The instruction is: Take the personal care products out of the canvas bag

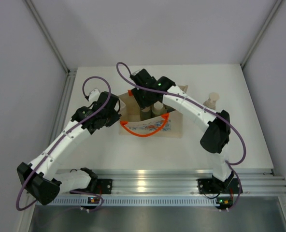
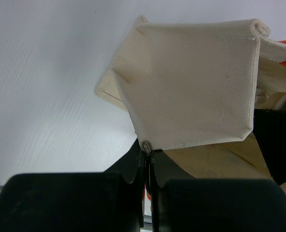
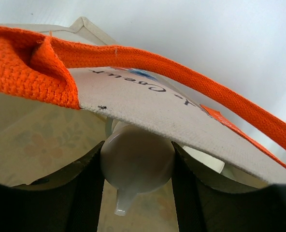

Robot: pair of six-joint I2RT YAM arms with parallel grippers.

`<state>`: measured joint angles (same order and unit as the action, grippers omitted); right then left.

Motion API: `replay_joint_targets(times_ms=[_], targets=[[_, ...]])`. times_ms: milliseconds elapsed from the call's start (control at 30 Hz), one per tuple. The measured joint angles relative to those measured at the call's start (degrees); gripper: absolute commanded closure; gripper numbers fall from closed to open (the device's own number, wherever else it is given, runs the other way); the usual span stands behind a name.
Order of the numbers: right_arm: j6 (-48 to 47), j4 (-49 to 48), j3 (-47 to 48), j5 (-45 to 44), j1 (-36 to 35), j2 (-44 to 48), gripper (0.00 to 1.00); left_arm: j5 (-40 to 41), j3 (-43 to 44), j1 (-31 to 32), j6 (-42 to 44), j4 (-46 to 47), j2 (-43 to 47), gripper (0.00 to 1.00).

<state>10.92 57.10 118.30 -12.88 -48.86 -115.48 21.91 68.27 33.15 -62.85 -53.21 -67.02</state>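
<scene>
The left hand (image 2: 148, 153) is clenched on the canvas bag (image 1: 176, 124), pinching a corner of cloth at its left end between closed fingertips. The cloth there is pulled up into a taut, flat beige panel with a stitched hem.

The bag sits in the middle of the white bench (image 1: 109, 150), a little toward the far side. It is beige, and an orange handle (image 1: 142, 133) loops out along its near side. A blue and red print with some script lettering covers the near face. The mouth is open, and pale caps (image 1: 158, 108) show inside it.

The right hand (image 3: 138, 174) reaches into the bag from the far side. It is grasping a bottle (image 3: 137, 159) by its rounded pale cap, with one dark finger (image 3: 82, 193) pressed on each side. The printed canvas edge and the orange handle cross just above the cap, between it and the open air, so the bottle is inside the bag.

To the right of the bag, apart from it, a tan bottle (image 1: 212, 100) with a pale cap stands upright on the bench. The right arm passes between it and the bag.
</scene>
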Motion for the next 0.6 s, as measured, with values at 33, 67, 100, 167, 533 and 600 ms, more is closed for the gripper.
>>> replay_joint_targets(times_ms=[33,67,100,167,533,600], targets=[[0.0,0.09,0.0,-0.07,-0.02,0.07,1.0,0.0,0.0,0.0,0.0,0.0,-0.02,1.0],[0.0,0.31,0.0,-0.09,-0.04,0.13,1.0,0.02,0.0,0.0,0.0,0.0,-0.02,1.0],[0.0,0.55,0.02,-0.09,-0.11,0.24,1.0,0.02,0.0,0.0,0.0,0.0,-0.02,1.0],[-0.07,1.18,0.55,-0.15,-0.11,0.48,1.0,0.02,0.0,0.0,0.0,0.0,-0.11,1.0],[-0.94,3.02,5.09,-1.77,-0.15,5.31,1.0,0.04,0.42,-0.07,0.0,0.0,-0.76,1.0],[-1.07,3.08,6.12,-2.34,-0.17,6.01,1.0,0.04,0.44,-0.07,0.0,0.0,-0.76,1.0]])
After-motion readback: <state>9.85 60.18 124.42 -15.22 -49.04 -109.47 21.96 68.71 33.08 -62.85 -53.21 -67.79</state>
